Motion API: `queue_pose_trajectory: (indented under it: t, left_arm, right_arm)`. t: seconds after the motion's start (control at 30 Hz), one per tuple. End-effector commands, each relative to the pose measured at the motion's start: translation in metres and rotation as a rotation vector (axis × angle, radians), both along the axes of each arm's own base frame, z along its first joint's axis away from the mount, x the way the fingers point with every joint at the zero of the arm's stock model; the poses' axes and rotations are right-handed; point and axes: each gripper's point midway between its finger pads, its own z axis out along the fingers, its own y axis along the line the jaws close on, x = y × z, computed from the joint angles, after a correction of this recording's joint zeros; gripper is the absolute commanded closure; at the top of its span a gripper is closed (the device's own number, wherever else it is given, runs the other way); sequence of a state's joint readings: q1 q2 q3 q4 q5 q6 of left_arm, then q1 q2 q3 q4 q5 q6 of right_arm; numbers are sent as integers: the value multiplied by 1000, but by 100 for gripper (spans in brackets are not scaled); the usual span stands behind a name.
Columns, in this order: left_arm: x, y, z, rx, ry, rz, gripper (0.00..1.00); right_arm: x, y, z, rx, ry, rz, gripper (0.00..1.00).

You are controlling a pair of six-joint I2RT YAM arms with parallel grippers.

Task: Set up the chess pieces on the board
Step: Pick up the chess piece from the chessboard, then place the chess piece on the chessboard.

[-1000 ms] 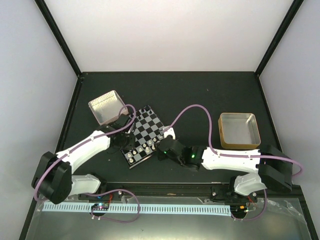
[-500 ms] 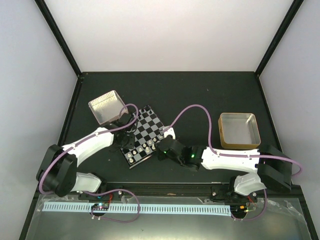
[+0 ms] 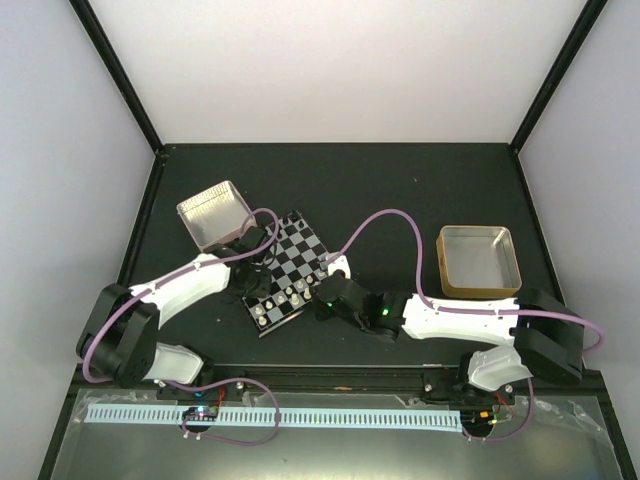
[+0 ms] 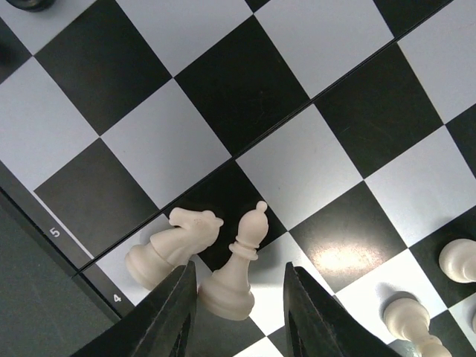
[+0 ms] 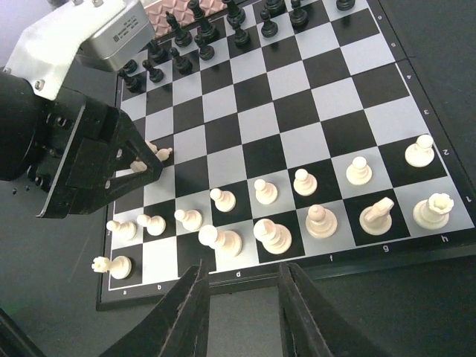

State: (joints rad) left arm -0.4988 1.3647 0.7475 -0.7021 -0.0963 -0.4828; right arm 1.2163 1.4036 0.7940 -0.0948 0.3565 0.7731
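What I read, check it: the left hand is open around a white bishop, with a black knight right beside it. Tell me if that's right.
Not quite. The knight beside the bishop is cream-white, not black; the left wrist view shows it. The left hand is indeed open around the white bishop.

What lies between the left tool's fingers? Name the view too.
A cream-white bishop lies between the fingers of the left tool, seen in the left wrist view; a knight is just outside them.
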Motion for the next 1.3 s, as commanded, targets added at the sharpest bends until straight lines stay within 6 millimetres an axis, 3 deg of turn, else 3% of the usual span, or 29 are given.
queue_pose_trajectory:
  t: [0.0,0.2,0.4,0.5,0.63,0.8,1.03,1.2,1.27]
  left_arm:
    - [2,-3,-7,-13,12,-2,66]
    - [0,-5,-12,-17,28,-10,68]
    - [0,-7,-14,-27,35,-15,87]
    - [3,-10,-2,-51,-1,-19,89]
    - [11,-23,33,-140,-93,-65,89]
    - [9,-58,102,-354,-242,-236,89]
    - [-38,-108,191,-716,-437,-648,87]
    - [-66,-114,225,-831,-573,-803,87]
    - [-70,-113,230,-841,-613,-819,87]
  right_arm:
    - [5,2,8,26,-9,-25,72]
    - [6,1,8,26,-7,-33,72]
    - [6,-1,13,39,-9,-39,72]
    - [6,-1,22,62,-17,-41,72]
    - [6,-1,39,113,-17,-22,70]
    - [6,0,78,250,-5,66,61]
    - [-6,3,147,466,60,278,40]
    - [-7,-2,181,509,70,286,36]
    - [-4,-2,181,479,95,269,36]
